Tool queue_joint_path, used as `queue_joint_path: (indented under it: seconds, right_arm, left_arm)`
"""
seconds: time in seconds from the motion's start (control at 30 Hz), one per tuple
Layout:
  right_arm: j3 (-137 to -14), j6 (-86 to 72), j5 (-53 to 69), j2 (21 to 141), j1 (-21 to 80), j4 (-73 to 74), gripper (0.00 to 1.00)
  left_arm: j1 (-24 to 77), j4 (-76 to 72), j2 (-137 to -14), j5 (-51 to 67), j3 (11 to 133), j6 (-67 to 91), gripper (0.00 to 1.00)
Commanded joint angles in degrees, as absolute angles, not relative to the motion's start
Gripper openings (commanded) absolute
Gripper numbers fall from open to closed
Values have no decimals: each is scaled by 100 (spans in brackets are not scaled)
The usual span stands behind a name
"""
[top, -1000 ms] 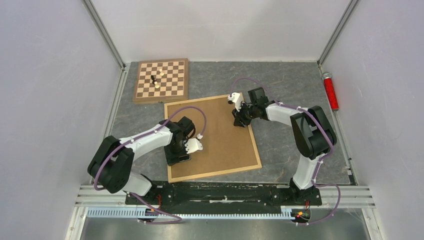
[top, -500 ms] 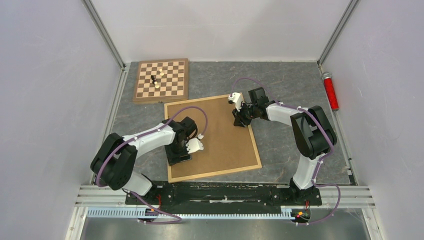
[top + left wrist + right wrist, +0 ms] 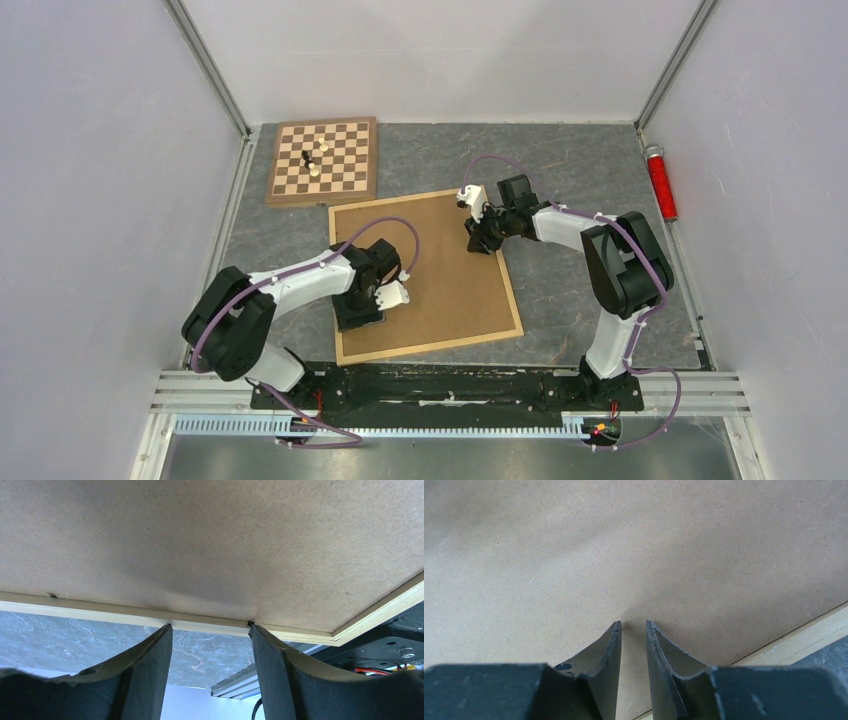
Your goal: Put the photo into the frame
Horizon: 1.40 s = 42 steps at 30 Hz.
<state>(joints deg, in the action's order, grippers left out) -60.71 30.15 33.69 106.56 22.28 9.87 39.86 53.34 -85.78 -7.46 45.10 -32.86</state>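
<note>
Worktop (image 3: 580,160): grey marbled surface, enclosed by white walls at the left, right and far sides.

Item 1, the frame (image 3: 430,347): light natural wood with a narrow border. It lies flat and slightly skewed at the middle of the worktop, reaching close to the near edge. A brown backing board (image 3: 450,280) faces up and fills the frame.

Item 2, left end effector (image 3: 209,626): at the frame's left rail, close to its near-left corner. The fingers are spread wide, with both tips at the wooden rim. The rim and bare worktop show between them, and nothing is gripped.

Item 3, right end effector (image 3: 634,624): over the backing board, just inside the frame's right rail toward its far end. The fingers are parted by a narrow gap and hold nothing. Whether the tips touch the board cannot be told.

Item 4, checkered chessboard (image 3: 345,175): at the far-left corner, apart from the frame, carrying a few chess pieces (image 3: 312,160).

Item 5, red cylinder (image 3: 660,182): lying along the right edge, toward the far side.
</note>
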Motion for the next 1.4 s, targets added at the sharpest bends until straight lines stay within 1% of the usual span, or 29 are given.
queue_joint_path:
  seconds: [0.0, 0.97, 1.2, 1.37]
  right_arm:
    - [-5686, 2965, 3103, 10925, 2224, 2206, 27]
    - [-5710, 2954, 3111, 10951, 2223, 2207, 27]
    - [-5704, 2966, 3103, 10952, 2223, 2212, 27]
    - [-5712, 2962, 3103, 10949, 2223, 2198, 27]
  left_arm:
    - [4058, 3248, -8947, -140, 4087, -2745, 66]
    - [4307, 3322, -9018, 118, 4342, -2625, 66]
    - [4307, 3484, -8604, 19, 4407, -2618, 66]
    - [4289, 3725, -8183, -303, 4516, -2659, 66]
